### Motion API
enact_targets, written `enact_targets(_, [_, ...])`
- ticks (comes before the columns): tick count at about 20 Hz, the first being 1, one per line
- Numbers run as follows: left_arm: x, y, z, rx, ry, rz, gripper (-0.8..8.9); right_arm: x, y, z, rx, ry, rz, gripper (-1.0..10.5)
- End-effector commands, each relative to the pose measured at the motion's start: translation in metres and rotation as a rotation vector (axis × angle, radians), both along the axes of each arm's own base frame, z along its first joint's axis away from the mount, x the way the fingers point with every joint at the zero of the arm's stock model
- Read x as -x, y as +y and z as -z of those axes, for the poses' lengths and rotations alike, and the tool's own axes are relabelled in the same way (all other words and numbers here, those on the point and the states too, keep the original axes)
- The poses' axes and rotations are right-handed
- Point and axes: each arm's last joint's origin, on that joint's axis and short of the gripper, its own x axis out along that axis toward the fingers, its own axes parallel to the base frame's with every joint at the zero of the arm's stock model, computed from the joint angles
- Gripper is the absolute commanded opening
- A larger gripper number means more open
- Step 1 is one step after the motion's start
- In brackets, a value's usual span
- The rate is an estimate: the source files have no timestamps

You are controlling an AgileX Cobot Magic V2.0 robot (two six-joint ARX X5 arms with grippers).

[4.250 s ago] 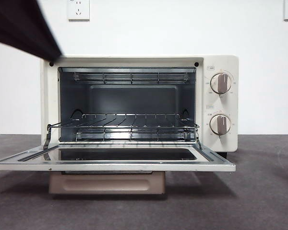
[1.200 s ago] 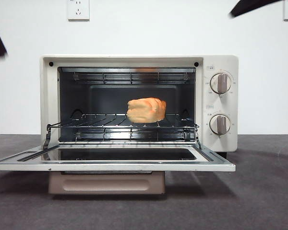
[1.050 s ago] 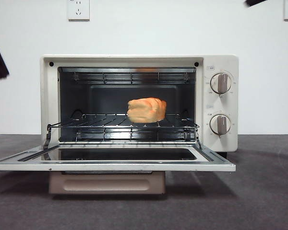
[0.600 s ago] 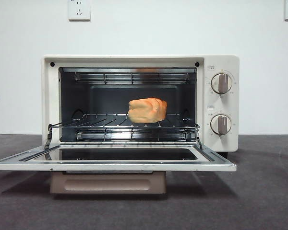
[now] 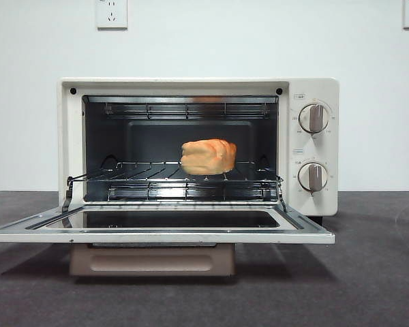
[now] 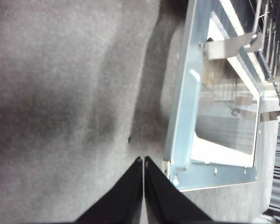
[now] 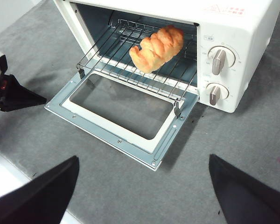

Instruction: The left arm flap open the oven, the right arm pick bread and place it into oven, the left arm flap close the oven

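Observation:
The cream oven (image 5: 313, 92) stands with its door (image 5: 160, 235) flapped down flat. The golden bread (image 5: 208, 157) lies on the wire rack (image 5: 143, 178), right of its middle, with nothing touching it. No arm shows in the front view. In the right wrist view my right gripper (image 7: 143, 158) hangs high above the door (image 7: 121, 112), open wide and empty, with the bread (image 7: 156, 48) beyond it. My left gripper (image 6: 143, 161) is shut with nothing in it, low over the grey mat beside the door's outer corner (image 6: 177, 172). It also shows as a dark wedge (image 7: 14, 95) left of the door.
Two knobs (image 5: 313, 118) sit on the oven's right panel. The beige handle (image 5: 152, 259) hangs under the lowered door. Wall sockets (image 5: 111, 13) are behind. A grey mat (image 5: 368, 272) covers the table; its white edge (image 7: 0, 177) lies near the right arm.
The bread now lies on the rack, which was bare 3.5 s ago. The dark arm tips at the top right and left edge have left the front view.

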Motion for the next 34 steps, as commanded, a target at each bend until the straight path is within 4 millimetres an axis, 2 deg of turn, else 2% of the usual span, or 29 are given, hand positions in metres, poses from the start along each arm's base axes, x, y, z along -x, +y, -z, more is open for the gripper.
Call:
enact_targets(1, [-0.003, -0.003, 0.006, 0.014, 0.046, 0.010, 0.07, 0.000, 0.000, -0.006, -0.021, -0.020, 0.006, 4.4])
enact_targets(9, [-0.012, -0.014, 0.013, 0.048, 0.076, 0.057, 0.07, 0.000, 0.000, -0.006, -0.024, -0.019, 0.023, 4.4])
enact_targets(19, [-0.017, -0.019, 0.006, 0.104, 0.060, 0.095, 0.07, 0.000, 0.000, -0.006, -0.040, -0.005, 0.035, 4.4])
enact_targets(23, [-0.033, -0.020, -0.018, 0.143, -0.010, 0.121, 0.07, 0.000, 0.000, -0.006, -0.047, 0.000, 0.040, 4.4])
enact_targets(30, [-0.066, -0.020, -0.081, 0.150, -0.197, 0.120, 0.07, 0.000, 0.000, -0.006, -0.051, 0.005, 0.043, 4.4])
enact_targets(34, [-0.077, -0.019, -0.107, 0.118, -0.281, 0.072, 0.07, 0.000, 0.000, -0.006, -0.050, 0.004, 0.043, 4.4])
